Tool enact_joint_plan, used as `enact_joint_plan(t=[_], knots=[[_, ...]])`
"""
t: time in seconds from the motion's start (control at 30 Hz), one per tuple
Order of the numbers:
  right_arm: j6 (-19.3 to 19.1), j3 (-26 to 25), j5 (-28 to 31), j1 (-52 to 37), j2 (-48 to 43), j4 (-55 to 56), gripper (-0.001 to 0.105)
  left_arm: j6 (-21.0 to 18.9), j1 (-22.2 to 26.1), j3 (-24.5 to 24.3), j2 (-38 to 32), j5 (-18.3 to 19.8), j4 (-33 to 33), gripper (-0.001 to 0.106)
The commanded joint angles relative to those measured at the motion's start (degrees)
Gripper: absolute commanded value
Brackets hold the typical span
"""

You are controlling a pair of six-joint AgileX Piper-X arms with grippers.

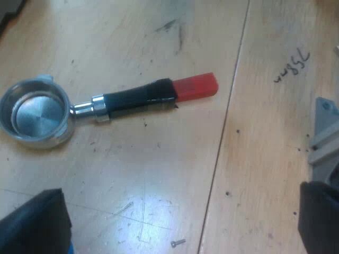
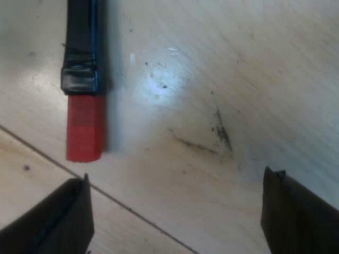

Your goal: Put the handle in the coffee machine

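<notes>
Left gripper [image 1: 175, 222] hovers wide open (empty) over the holder [image 1: 127, 100] on the tabletop [image 1: 159, 169]; right gripper [image 2: 175, 211], likewise, near its red end [image 2: 83, 127].

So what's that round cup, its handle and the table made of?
The cup looks like bare metal: silvery, with a brushed shine. The handle seems glossy black plastic or tape-wrapped; its red end looks like matte plastic. The table looks like pale wood, with grain and scuffs.

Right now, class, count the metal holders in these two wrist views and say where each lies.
1. The metal holder lies loose on the wooden table, ahead of the open left gripper; its red end is near the open right gripper. Others may be out of view.
</notes>
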Motion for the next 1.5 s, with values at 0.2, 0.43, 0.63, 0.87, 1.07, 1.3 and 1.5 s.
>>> enact_joint_plan(t=[0.2, 0.43, 0.63, 0.87, 1.07, 1.3, 1.5], knots=[[4.05, -0.27, 3.81, 0.04, 5.86, -1.82, 0.069, -4.97, -1.35, 7.07, 0.99, 0.83, -11.47, 0.089], [4.05, -0.27, 3.81, 0.04, 11.21, -3.58, 0.069, -7.43, -9.06, 8.99, 4.22, -3.67, -16.13, 0.089], [4.05, -0.27, 3.33, 0.04, 14.93, -6.98, 0.068, -7.87, -9.39, 8.99, 4.91, -7.66, -18.2, 0.089], [4.05, -0.27, 0.63, 0.04, 19.25, -7.68, 0.033, -9.21, -9.39, 8.99, 4.91, -9.27, -18.17, 0.089], [5.34, -0.27, -0.73, 0.19, 21.98, -7.71, 0.0, -9.2, -9.03, 8.99, 4.91, -9.27, -17.55, 0.089], [5.39, -0.27, -2.24, 0.19, 24.05, -10.02, 0.0, -9.36, -5.69, 8.99, 4.91, -11.07, -16.92, 0.089], [4.45, -0.27, -3.94, 2.03, 26.69, -13.15, 0.0, -9.12, -5.58, 8.99, 4.91, -11.5, -15.57, 0.089]])
